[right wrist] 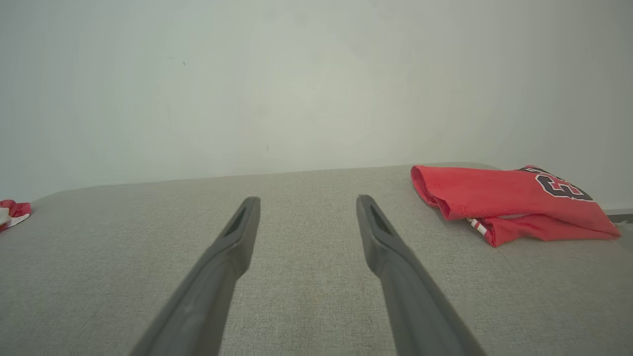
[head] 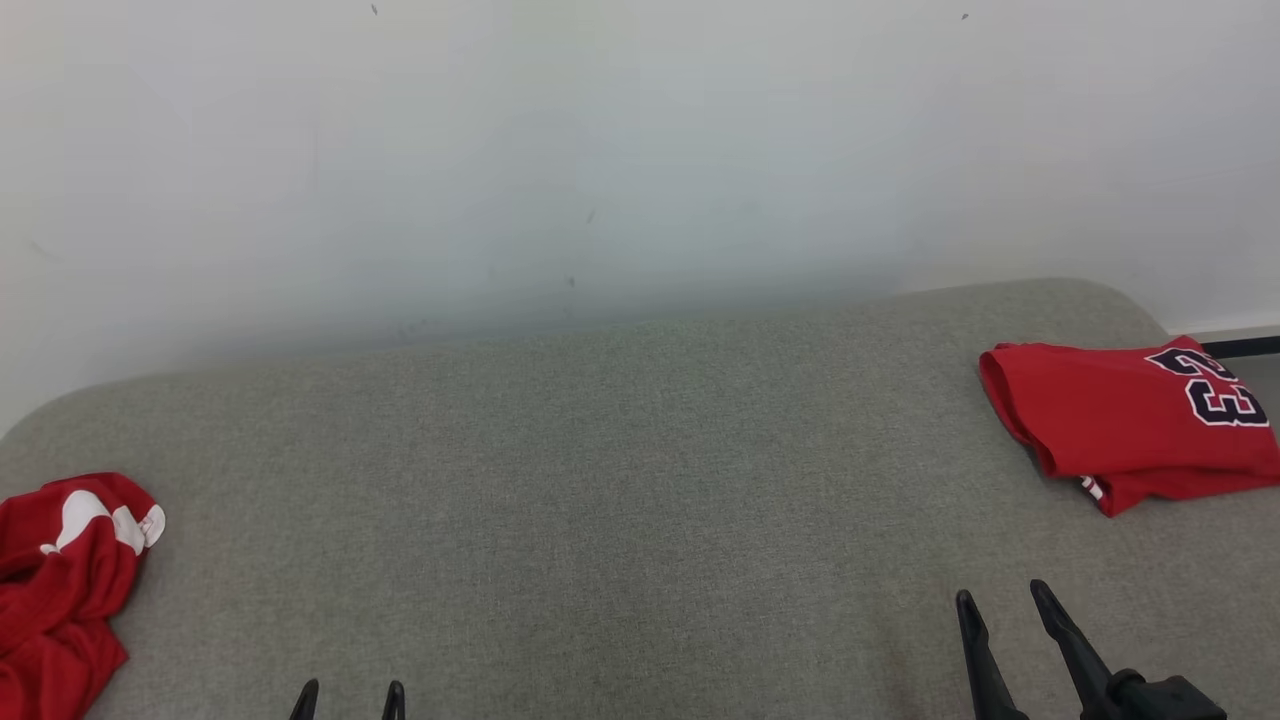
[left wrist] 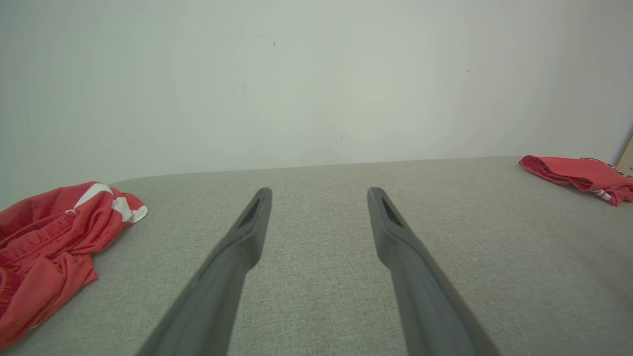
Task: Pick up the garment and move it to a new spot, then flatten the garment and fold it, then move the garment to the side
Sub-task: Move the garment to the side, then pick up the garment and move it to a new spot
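A crumpled red garment with white trim (head: 60, 580) lies at the left edge of the grey fabric surface (head: 620, 500); the left wrist view has it at the left (left wrist: 49, 242). A folded red garment with black numerals (head: 1130, 420) lies at the far right, also in the right wrist view (right wrist: 504, 202) and small in the left wrist view (left wrist: 578, 175). My left gripper (head: 348, 690) is open at the bottom, its fingers (left wrist: 247, 232) apart over bare fabric. My right gripper (head: 1000, 600) is open at the lower right, holding nothing, its fingers (right wrist: 237, 232) apart.
A pale wall (head: 640, 150) rises right behind the grey surface. The surface's rounded back edge (head: 1120, 295) curves down at the right, where a dark strip (head: 1240, 347) runs along the wall's foot. Bare fabric spans the middle between the two garments.
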Available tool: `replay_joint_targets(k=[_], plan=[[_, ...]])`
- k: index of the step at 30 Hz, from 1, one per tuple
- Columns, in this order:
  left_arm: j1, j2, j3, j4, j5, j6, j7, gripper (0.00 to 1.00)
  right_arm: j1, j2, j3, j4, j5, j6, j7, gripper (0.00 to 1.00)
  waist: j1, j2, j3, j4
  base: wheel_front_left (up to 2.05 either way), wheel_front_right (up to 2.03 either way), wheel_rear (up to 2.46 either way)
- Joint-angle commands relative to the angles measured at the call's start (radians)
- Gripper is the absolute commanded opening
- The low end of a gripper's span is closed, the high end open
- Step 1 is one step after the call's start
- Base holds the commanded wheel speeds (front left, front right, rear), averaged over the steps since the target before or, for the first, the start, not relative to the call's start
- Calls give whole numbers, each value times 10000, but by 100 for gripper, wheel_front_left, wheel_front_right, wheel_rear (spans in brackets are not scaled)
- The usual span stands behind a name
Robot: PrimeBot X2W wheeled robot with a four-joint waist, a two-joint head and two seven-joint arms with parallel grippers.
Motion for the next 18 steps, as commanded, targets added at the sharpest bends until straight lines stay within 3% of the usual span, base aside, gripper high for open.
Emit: replay_joint_targets(k=[1, 18], plan=[[87, -19, 56, 16, -51, -40, -37, 100, 103, -56, 40, -6, 60, -6, -28, 100, 1, 1, 4, 4, 0, 0, 0], [-91, -123, 328, 42, -231, -92, -37, 100, -4, -375, 523, 15, 663, -6, -30, 100, 1, 1, 132, 572, 0, 0, 0]])
